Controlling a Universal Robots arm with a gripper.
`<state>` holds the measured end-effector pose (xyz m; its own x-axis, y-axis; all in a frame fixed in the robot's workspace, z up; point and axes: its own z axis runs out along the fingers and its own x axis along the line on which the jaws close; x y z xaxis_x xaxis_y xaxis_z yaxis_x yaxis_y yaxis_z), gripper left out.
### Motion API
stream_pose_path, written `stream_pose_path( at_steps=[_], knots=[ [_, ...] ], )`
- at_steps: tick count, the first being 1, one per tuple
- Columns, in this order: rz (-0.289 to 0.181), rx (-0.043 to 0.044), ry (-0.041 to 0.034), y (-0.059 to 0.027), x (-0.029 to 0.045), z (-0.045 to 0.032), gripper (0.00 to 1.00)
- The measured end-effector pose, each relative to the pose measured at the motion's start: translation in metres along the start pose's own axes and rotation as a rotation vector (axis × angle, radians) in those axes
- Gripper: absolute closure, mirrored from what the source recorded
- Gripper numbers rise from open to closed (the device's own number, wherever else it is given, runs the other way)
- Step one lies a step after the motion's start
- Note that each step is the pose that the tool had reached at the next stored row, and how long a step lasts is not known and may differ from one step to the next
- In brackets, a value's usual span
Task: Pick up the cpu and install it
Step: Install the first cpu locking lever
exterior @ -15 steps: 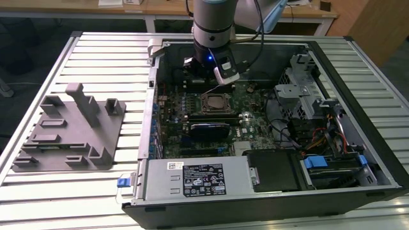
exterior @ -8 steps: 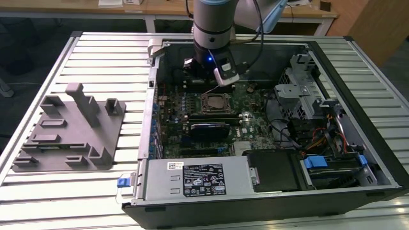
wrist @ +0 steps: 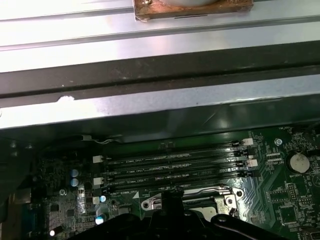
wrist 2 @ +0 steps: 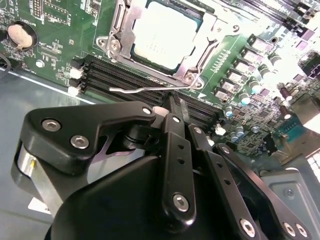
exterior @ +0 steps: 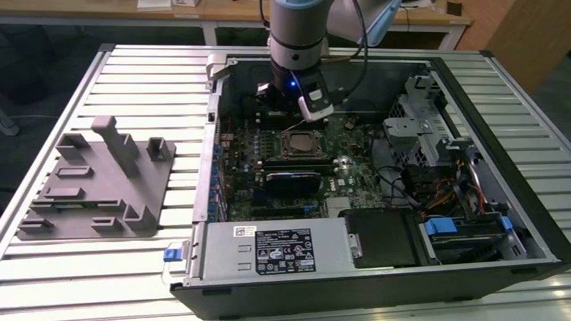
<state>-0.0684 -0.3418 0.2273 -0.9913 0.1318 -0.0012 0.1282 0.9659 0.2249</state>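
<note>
Gripper above the socket, inside the open case. I see the cpu [wrist 2: 162, 34] lying flat within the socket frame [wrist 2: 189, 76], silver top up, at the middle of the board [wrist 2: 52, 52]. In the exterior view this spot is toward the far wall of the case [exterior: 357, 294].

The gripper [wrist 2: 173, 102] hangs low over the memory slots [wrist 2: 125, 80], on the side of the socket that faces them. Its black fingers are drawn together at the tips, and I see nothing clamped between them. The tips point at the thin wire lever [wrist 2: 150, 90], which slants up from the frame's corner out over the slots. I cannot tell whether the tips touch the lever. The cpu is apart from the fingers, just beyond the lever.

In both wrist views a coin cell [wrist 2: 21, 34] sits on the board, off one end of the slots.

In the exterior view the arm [exterior: 299, 33] comes down over the case's far wall. The case lies on its side on the slatted bench [exterior: 134, 80], toward the exterior view's right. A power supply [exterior: 267, 251] fills its near corner on the exterior view's left. A grey fixture [exterior: 98, 180] lies on the bench beside the case, near the bench's edge on the exterior view's left.
</note>
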Motion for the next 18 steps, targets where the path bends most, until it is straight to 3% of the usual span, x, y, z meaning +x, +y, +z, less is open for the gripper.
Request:
stream_pose_path(
  at_steps=[6, 12, 18],
  knots=[
    [0.008, -0.0006, -0.0127, -0.0001, 0.0000, 0.0011, 0.89],
    [0.002, -0.0067, -0.0520, -0.0005, 0.0000, 0.0030, 0.89],
    [-0.005, -0.0143, -0.0805, -0.0012, 0.0000, 0.0054, 0.89]
  ],
)
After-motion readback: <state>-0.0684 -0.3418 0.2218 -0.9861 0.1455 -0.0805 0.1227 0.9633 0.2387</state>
